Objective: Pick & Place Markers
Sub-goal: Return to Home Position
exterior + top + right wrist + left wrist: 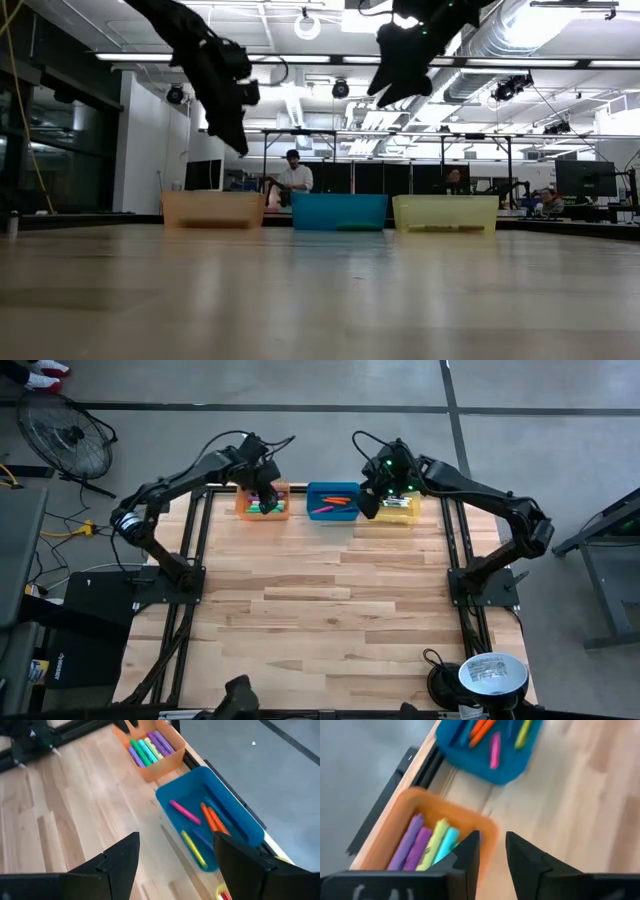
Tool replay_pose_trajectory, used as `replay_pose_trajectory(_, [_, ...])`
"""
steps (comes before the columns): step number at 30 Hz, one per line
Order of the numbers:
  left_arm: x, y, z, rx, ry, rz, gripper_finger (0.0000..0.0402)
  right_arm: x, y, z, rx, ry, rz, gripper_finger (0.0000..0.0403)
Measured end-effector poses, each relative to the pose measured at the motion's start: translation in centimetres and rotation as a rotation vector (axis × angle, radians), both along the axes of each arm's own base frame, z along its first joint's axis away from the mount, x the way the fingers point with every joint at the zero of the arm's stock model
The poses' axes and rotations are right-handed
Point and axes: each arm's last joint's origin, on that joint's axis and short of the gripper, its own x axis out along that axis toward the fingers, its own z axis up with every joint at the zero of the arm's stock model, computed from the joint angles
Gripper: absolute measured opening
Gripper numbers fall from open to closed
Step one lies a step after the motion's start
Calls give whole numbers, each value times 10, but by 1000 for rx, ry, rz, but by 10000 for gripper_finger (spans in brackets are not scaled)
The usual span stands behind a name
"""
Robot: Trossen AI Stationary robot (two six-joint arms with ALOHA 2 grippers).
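Sorted markers (427, 845) lie in the orange bin (241, 510) and the blue bin (331, 489), beside the yellow bin (401, 519), at the tabletop's (320, 590) far edge. My left pincer (492, 845) hangs empty above the orange bin, fingers slightly parted. My right pincer (175, 851), spread wide and empty, hangs near the blue and yellow bins. Homing well means I raise both first, then retract clear of the rims.
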Motion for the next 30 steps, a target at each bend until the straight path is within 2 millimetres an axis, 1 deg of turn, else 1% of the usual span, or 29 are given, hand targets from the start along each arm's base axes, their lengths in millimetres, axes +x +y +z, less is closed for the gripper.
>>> replay_pose_trajectory(5, [-9, -15, 21, -1, -102, -23, 69, -25, 16, -7, 8, 10, 32, 240])
replay_pose_trajectory(9, [-21, -30, 24, -8, -156, -4, 54, -52, 31, -20, 31, -36, -20, 240])
replay_pose_trajectory(12, [-31, -42, 22, -20, -235, -2, 46, -73, 45, -24, 15, -145, -75, 240])
replay_pose_trajectory(19, [-54, -71, 3, -82, -482, 54, 40, -112, 71, -39, 18, -362, -140, 240])
replay_pose_trajectory(22, [-65, -84, -6, -118, -569, 107, 40, -123, 79, -50, 45, -397, -161, 240])
replay_pose_trajectory(25, [-73, -98, -11, -120, -659, 160, 40, -130, 84, -59, 72, -430, -174, 240])
replay_pose_trajectory(27, [-76, -109, -13, -104, -707, 199, 40, -131, 87, -65, 83, -439, -169, 240])
replay_pose_trajectory(30, [-77, -128, -17, -92, -755, 234, 40, -127, 92, -72, 92, -472, -129, 240])
